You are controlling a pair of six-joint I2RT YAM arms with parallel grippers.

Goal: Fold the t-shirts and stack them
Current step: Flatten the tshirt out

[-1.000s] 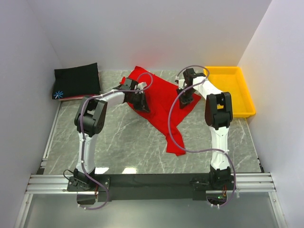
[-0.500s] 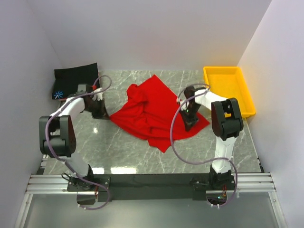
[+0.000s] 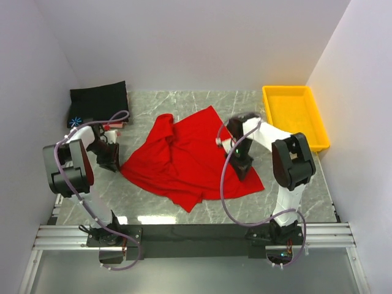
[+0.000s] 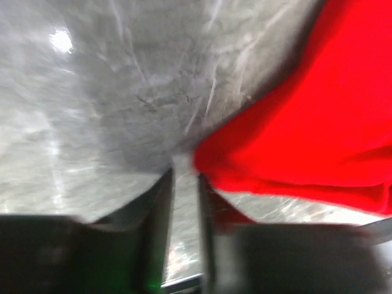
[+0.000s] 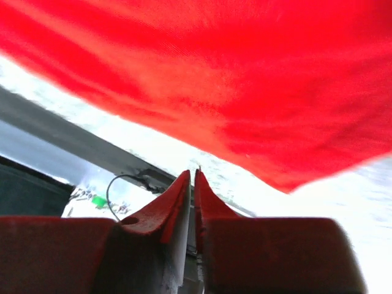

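Though rumpled, red t-shirt (image 3: 184,162) (1) lies spread.

Top camera looks down on the table (image 3: 144,197); both wrist cameras closely face the red t-shirt (image 3: 184,160).

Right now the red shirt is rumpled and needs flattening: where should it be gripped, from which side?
Probably the pointed left corner of the red t-shirt, from the left: it lies thin and flat beside the left hand, clear of the bunched folds.
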